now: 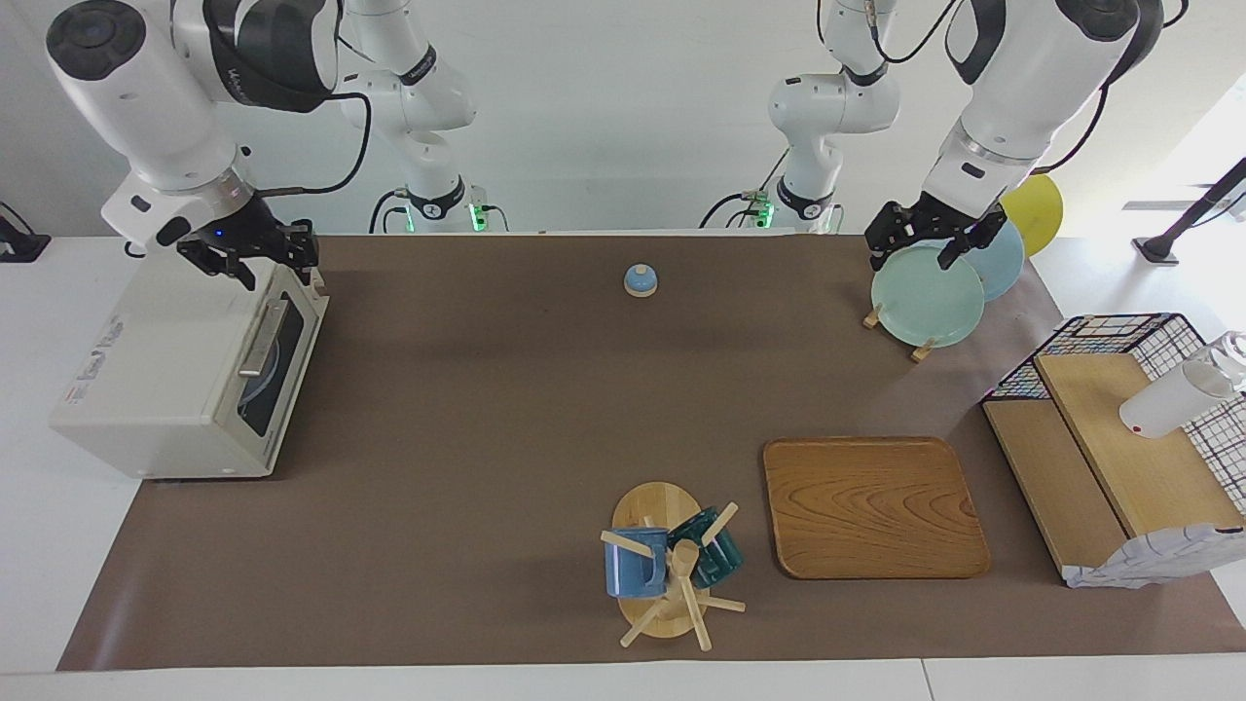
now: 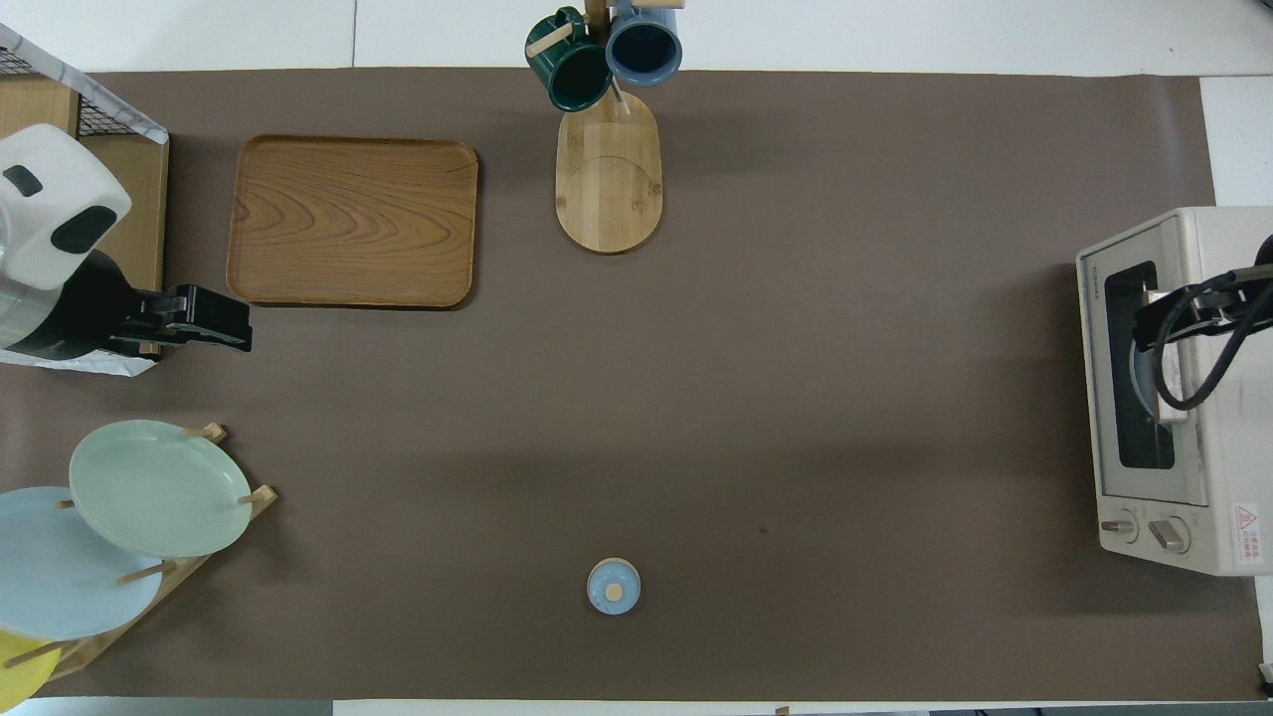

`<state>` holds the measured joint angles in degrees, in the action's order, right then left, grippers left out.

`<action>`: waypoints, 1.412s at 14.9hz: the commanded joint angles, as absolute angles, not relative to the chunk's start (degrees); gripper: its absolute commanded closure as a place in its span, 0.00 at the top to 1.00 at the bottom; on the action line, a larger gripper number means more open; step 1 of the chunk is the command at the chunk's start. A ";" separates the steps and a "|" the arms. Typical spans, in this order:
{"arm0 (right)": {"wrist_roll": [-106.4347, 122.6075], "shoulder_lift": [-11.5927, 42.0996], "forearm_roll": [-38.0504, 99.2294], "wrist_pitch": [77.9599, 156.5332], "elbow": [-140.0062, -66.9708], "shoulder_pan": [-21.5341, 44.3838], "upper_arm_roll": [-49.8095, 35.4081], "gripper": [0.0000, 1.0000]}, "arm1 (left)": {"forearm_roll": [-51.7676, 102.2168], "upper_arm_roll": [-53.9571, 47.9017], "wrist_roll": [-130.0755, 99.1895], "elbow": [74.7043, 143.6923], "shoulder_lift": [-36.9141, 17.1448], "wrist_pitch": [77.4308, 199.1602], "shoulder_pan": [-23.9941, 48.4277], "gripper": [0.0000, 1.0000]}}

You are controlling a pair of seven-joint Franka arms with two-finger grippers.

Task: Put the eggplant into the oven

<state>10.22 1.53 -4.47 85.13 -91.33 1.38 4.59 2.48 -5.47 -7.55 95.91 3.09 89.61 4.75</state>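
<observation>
The cream-white oven [image 1: 165,370] [image 2: 1218,467] stands at the right arm's end of the table. Its dark glass door is shut, with the metal bar handle [image 1: 258,341] across it. Through the glass I see only a pale blue round plate. The eggplant is hidden in both views. My right gripper [image 1: 277,265] [image 2: 1144,323] hangs open just above the oven's top front edge, holding nothing. My left gripper [image 1: 910,255] [image 2: 244,323] waits open and empty over the plate rack.
A plate rack [image 1: 925,292] with a green, a blue and a yellow plate is at the left arm's end. A wooden tray [image 1: 871,506], a mug tree [image 1: 667,565], a small blue lid [image 1: 640,280] and a wire basket with wooden boards [image 1: 1119,428] are also on the brown mat.
</observation>
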 commanded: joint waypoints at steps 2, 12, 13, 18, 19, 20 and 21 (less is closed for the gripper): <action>8.00 0.97 -1.93 84.90 -91.41 2.02 5.01 1.00 | 1.67 -5.80 -7.12 95.98 3.60 88.86 4.04 1.00; 7.91 0.97 0.26 84.99 -91.49 1.14 5.18 1.00 | 1.67 -5.80 -7.12 95.98 3.60 88.86 4.04 1.00; 7.91 0.97 0.26 84.82 -91.49 1.14 5.36 1.00 | 1.67 -5.80 -7.12 95.98 3.60 88.94 4.04 1.00; 7.91 0.62 0.18 84.73 -91.84 1.23 5.80 1.00 | 1.67 -5.80 -7.12 95.98 3.60 88.95 4.04 1.00; 7.91 0.62 0.18 84.90 -91.85 1.23 5.80 1.00 | 1.67 -5.80 -7.12 95.98 3.60 88.95 4.04 1.00; 7.91 0.62 0.18 84.82 -91.85 1.23 5.80 1.00 | 1.67 -5.80 -7.12 95.98 3.60 88.95 4.04 1.00; 8.08 0.62 0.18 84.73 -91.76 1.23 5.80 1.00 | 1.67 -5.80 -7.12 95.98 3.60 88.86 4.04 1.00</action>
